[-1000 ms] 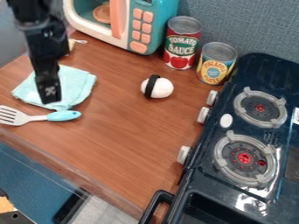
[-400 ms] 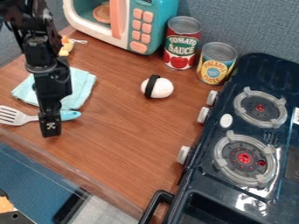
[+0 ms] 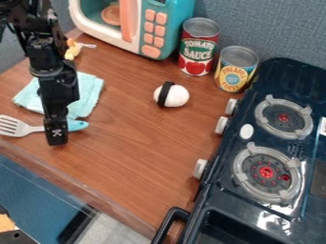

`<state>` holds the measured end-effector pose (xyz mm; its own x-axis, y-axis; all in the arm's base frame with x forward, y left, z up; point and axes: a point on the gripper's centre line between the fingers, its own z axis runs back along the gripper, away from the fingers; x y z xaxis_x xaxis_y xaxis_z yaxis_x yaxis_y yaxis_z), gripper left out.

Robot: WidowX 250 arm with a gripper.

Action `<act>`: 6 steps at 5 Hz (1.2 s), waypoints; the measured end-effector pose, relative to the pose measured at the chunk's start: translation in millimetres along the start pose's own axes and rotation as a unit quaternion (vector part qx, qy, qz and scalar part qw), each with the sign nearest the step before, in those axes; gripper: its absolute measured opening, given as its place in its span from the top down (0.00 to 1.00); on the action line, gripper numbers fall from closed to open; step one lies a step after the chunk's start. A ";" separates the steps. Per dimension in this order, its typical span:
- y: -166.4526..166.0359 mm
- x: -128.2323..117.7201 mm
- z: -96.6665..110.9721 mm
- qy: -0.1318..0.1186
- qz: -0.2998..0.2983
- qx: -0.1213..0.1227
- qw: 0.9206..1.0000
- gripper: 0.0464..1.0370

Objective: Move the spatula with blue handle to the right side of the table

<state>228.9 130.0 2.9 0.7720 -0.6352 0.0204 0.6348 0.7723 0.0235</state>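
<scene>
Moved from over the cloth (image 3: 90, 90) to the handle (image 3: 77, 125) of the spatula (image 3: 24, 128), which lies on the table's (image 3: 146, 147) left, the gripper (image 3: 56, 136) is open or closed, I cannot tell.

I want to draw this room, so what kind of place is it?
It looks like a pretend kitchen, maybe set up for a robot to practice in. The toy stove, toy microwave and tomato sauce can show that.

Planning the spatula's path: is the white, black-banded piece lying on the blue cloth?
No, the white piece sits directly on the wooden table, apart from the blue cloth.
</scene>
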 end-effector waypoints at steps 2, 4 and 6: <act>-1.0 6.0 -2.0 -0.007 -0.015 0.004 1.000 0.69; -11.7 12.5 -1.8 -0.001 -0.033 0.004 0.999 0.75; -28.8 32.0 28.3 -0.018 -0.044 0.006 0.999 0.75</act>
<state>234.5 87.3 31.2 0.7115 -0.7007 0.0534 0.6996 0.7134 0.0390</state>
